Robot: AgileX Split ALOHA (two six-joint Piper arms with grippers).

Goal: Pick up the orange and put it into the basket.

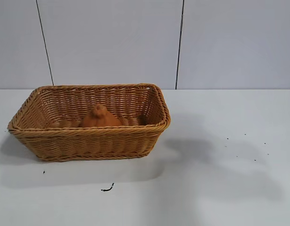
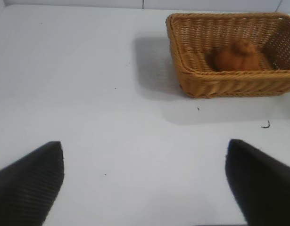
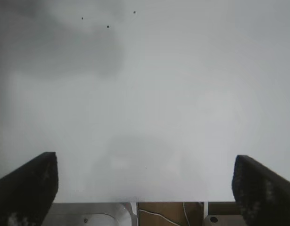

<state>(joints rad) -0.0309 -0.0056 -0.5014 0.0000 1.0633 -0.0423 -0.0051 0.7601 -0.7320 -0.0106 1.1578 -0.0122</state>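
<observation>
The orange (image 1: 99,117) lies inside the wicker basket (image 1: 88,134) on the left half of the white table, its knobby neck pointing up. Both also show in the left wrist view: the orange (image 2: 236,56) in the basket (image 2: 220,80). Neither arm shows in the exterior view. My left gripper (image 2: 145,181) is open and empty over bare table, well away from the basket. My right gripper (image 3: 145,186) is open and empty over bare table near the table's edge.
A small dark scrap (image 1: 107,189) lies on the table in front of the basket, and it shows in the left wrist view (image 2: 266,125). Dark specks (image 1: 246,148) dot the right side. A grey panelled wall stands behind.
</observation>
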